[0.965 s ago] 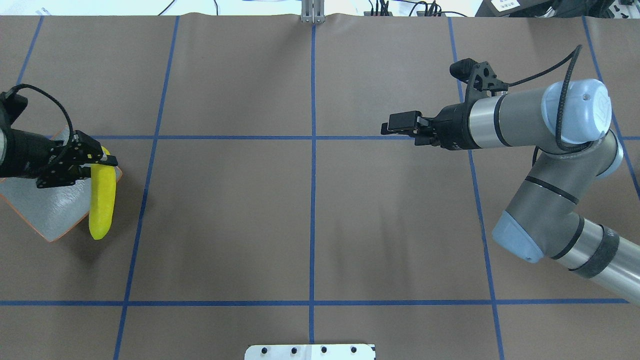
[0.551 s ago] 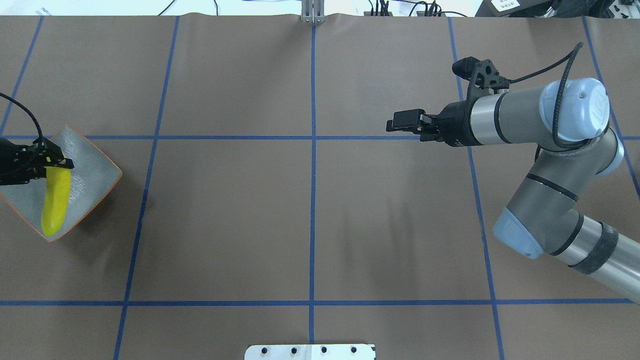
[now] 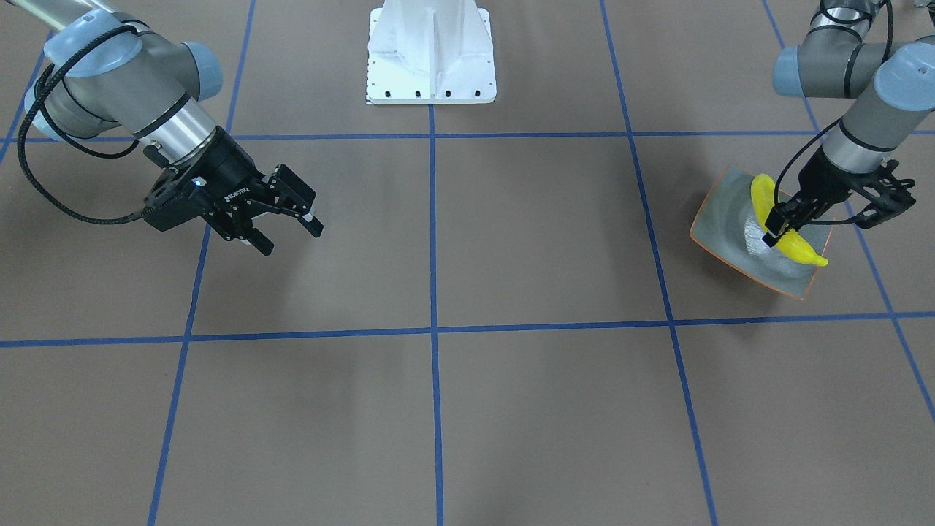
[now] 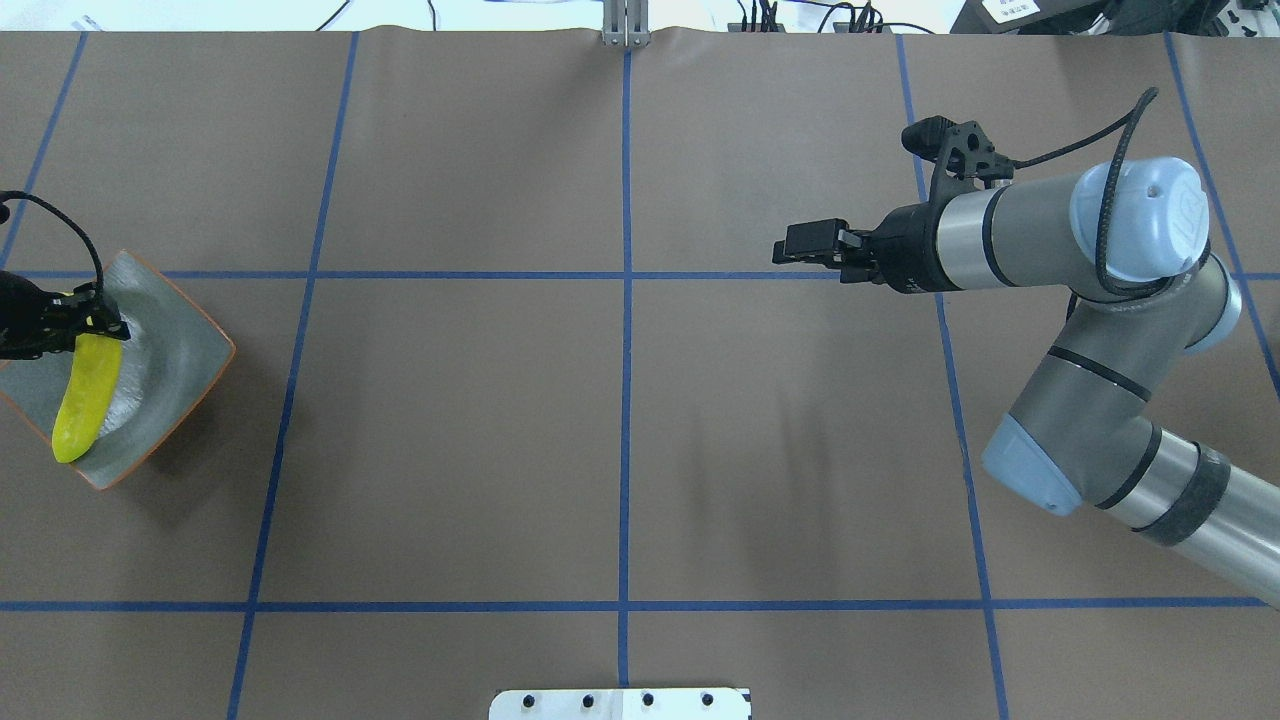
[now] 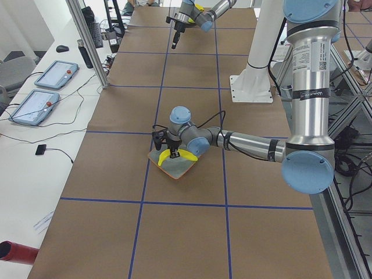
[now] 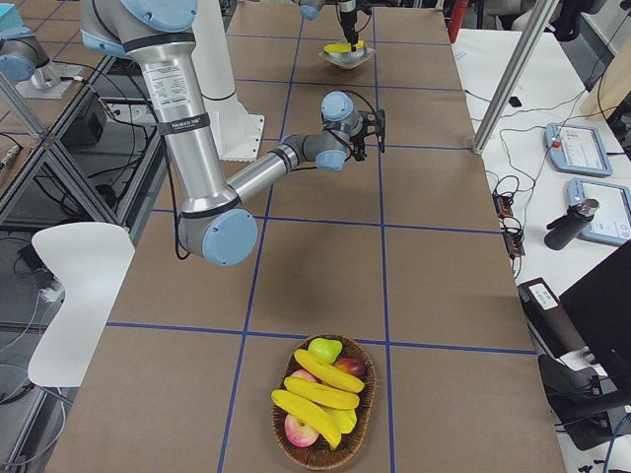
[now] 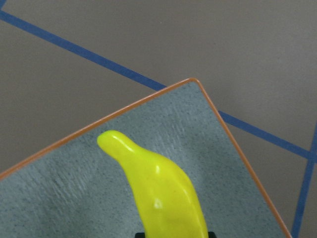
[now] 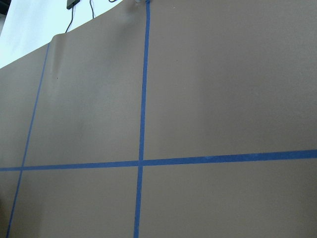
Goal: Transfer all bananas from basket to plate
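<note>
Yellow banana (image 4: 85, 397) is pinched by the left gripper (image 3: 774, 232) over the plate (image 4: 185, 345). We log the right gripper (image 3: 291, 237) spread wide, well away.

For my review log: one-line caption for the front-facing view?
Left gripper holds a banana over the plate; right gripper hangs open and empty.

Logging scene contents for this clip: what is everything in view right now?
plate: one, grey-green, orange rim, table's left end
banana: one, yellow, over the plate, gripped
basket: one, brown wicker, table's right end
basket bananas: about three, yellow, in the basket
apples: at least two, red, in the basket
green fruit: one, in the basket
table: one, brown, blue grid lines
left end effector: one, black, shut on the banana
right end effector: one, black, open, empty, above bare table
</note>
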Robot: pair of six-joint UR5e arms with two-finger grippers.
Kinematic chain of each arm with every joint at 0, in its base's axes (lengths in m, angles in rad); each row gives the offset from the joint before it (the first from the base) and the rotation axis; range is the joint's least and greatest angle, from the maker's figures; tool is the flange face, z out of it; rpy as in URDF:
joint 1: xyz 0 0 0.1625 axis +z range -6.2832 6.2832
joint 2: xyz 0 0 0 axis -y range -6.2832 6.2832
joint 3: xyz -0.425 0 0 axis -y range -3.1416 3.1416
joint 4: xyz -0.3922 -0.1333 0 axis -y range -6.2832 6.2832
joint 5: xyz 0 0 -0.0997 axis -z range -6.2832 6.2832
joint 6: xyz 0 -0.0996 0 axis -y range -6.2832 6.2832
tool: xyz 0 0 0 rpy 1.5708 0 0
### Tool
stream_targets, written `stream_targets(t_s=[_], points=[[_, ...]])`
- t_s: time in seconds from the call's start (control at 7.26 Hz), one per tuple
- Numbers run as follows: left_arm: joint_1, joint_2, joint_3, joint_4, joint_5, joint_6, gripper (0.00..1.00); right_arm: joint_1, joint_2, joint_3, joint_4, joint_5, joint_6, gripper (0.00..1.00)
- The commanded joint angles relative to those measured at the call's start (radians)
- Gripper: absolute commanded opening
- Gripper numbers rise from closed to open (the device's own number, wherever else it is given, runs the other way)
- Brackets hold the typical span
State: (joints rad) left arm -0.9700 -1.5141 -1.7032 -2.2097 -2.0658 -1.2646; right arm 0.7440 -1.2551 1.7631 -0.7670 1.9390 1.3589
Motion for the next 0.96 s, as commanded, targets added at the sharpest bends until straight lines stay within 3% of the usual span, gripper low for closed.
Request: stream_targets(t_s=[0.0, 0.14, 0.28, 0.41, 0.83], points=[[-0.001, -0.006, 0.016, 0.002, 0.001, 0.004, 0.0, 0.0, 0.003, -0.001, 0.0, -0.002, 0.0, 1.0], [0.001, -0.011, 0.016, 0.004, 0.0, 0.004, 0.4, 0.0, 0.003, -0.001, 0.0, -0.014, 0.0, 1.0], [0.001, -0.015, 0.016, 0.004, 0.001, 0.008, 0.89, 0.0, 0.005, 0.001, 0.0, -0.015, 0.0, 1.0], [-0.001, -0.017, 0.016, 0.004, 0.001, 0.008, 1.0, -0.002, 0.005, 0.001, 0.0, -0.014, 0.0, 1.0], [-0.009, -0.018, 0.001, 0.004, -0.002, 0.01, 1.0, 0.009, 0.005, 0.006, 0.0, -0.014, 0.0, 1.0]])
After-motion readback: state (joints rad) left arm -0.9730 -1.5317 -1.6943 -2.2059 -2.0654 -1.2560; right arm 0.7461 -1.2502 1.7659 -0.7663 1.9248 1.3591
